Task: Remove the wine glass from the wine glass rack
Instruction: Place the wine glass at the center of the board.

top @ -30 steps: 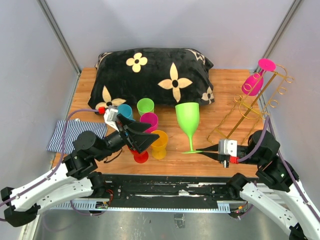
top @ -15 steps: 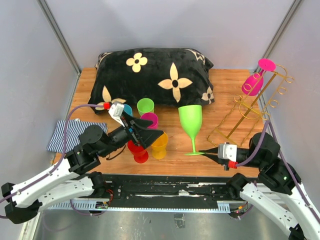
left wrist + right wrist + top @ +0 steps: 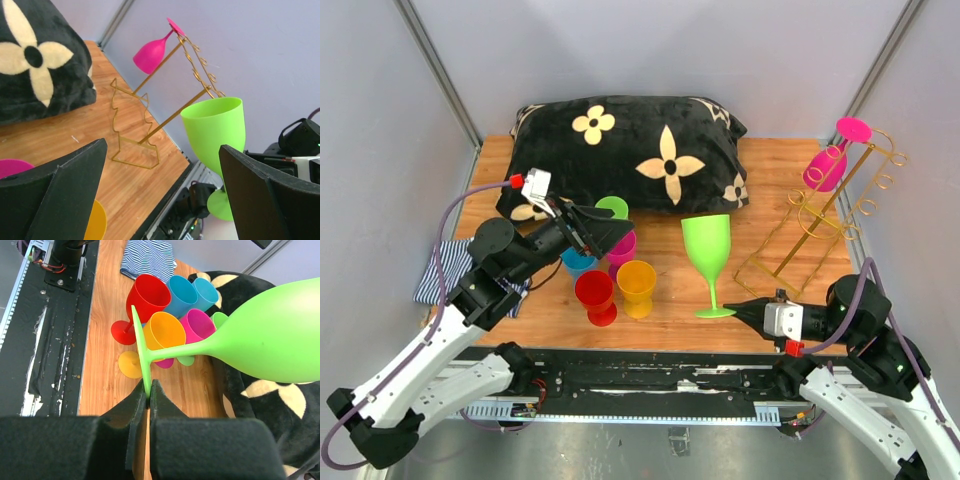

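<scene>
At the near right, the right gripper (image 3: 148, 395) has its fingers pressed almost together, pinching the rim of the foot of the green wine glass (image 3: 270, 340). In the top view the glass (image 3: 706, 245) is upright with its foot well above the table (image 3: 665, 315). This glass is well apart from the wine glass rack (image 3: 805, 215), so the removal step for it appears complete and the glass is being held up in the air. The fingers must stay shut on the foot while the glass is in the air, or it would fall.

To the left, the left gripper (image 3: 618, 228) hovers over a cluster of coloured cups (image 3: 637, 283) with its fingers spread and nothing between them. A striped cloth (image 3: 445, 268) lies at the near left edge.

Farther back on the right, the rack stands beside the right wall. A pink wine glass (image 3: 823, 168) hangs inverted at the top of its slanted rails, foot uppermost and bowl below. It is well apart from both grippers. Taking it would require a reach to the far right corner and a slide along the rails toward their open ends.

A black floral pillow (image 3: 620, 150) lies along the far edge.
</scene>
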